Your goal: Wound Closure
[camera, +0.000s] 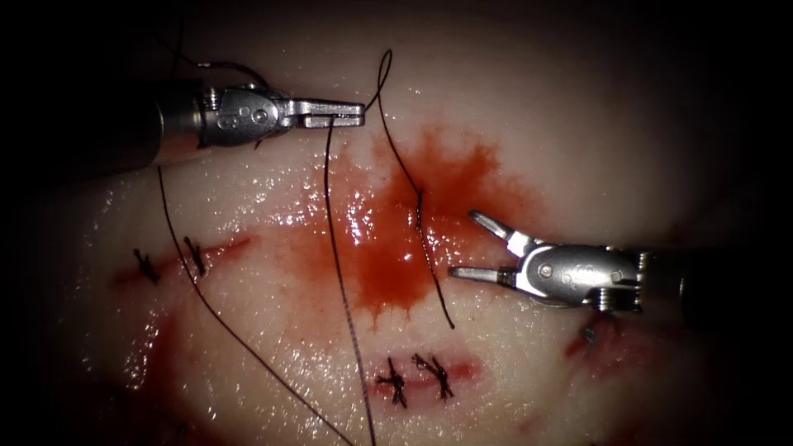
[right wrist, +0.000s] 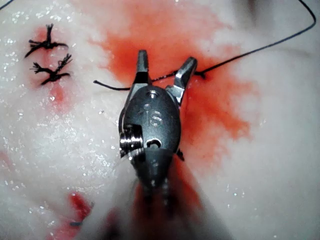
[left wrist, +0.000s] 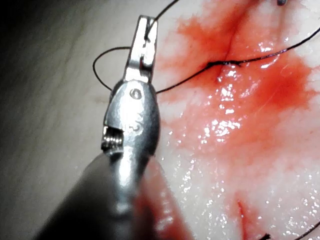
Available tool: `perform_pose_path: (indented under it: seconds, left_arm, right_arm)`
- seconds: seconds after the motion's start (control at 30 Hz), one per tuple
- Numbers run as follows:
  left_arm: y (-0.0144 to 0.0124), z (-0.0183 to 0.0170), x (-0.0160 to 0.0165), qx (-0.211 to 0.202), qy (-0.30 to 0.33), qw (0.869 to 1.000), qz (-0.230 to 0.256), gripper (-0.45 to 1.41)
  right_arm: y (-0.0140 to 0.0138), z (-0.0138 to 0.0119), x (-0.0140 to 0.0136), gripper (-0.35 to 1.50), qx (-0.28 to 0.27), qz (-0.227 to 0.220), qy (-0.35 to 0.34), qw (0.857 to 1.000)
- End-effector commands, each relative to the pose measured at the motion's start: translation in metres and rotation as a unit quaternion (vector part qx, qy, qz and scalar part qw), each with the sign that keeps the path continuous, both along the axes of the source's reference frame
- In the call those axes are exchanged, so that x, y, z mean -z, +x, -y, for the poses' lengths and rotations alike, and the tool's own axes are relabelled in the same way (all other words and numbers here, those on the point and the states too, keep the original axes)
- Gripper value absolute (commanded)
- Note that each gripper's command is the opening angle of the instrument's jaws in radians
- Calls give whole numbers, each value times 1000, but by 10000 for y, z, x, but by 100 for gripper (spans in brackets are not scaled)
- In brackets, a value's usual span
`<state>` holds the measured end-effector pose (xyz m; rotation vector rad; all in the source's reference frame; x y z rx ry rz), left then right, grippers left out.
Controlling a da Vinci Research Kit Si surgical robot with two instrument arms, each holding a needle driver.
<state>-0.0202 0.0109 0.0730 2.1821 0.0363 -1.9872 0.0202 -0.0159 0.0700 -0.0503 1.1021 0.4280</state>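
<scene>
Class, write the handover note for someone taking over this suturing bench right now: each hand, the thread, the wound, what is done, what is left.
Left hand: shut on the thread, above the red fluid.
Right hand: open, holding nothing, right of the central cut.
Thread enters the tissue at the central cut; a short free tail lies beside the right hand. I cannot make out the needle.
Done: knotted stitches below, two more on the left.
Left: the central cut is not yet tied.
</scene>
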Motion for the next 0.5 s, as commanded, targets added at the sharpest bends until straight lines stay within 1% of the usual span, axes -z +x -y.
perform_pose_path:
  seconds: [0.03,0.1,0.17,0.23,0.27,0.33,0.4,0.47,0.5]
  left_arm:
    - [-7,11,-11,-4,9,1000,-9,-45]
    - [-9,23,-13,-8,15,1000,-12,-45]
    - [-12,42,-16,-12,29,999,-15,-45]
    - [-15,52,-16,-19,36,999,-10,-45]
    - [-15,52,-16,-19,36,999,-10,-45]
    - [-19,63,-14,-24,40,999,-8,-45]
    - [-21,69,-11,-29,47,998,-4,-45]
    - [-24,79,-5,-34,55,998,2,-45]
    - [-25,84,-3,-38,59,998,6,-45]
  right_arm:
    - [15,-5,-11,128,8,0,18,1000]
    - [20,-10,-16,115,4,-4,39,999]
    - [31,-21,-27,115,11,-23,73,997]
    - [38,-28,-36,113,23,-40,110,993]
    - [38,-28,-36,113,23,-40,110,993]
    - [47,-38,-50,72,44,-70,151,985]
    - [52,-46,-59,71,60,-81,149,984]
    - [60,-61,-74,64,79,-94,146,982]
    - [64,-68,-79,62,79,-105,154,979]
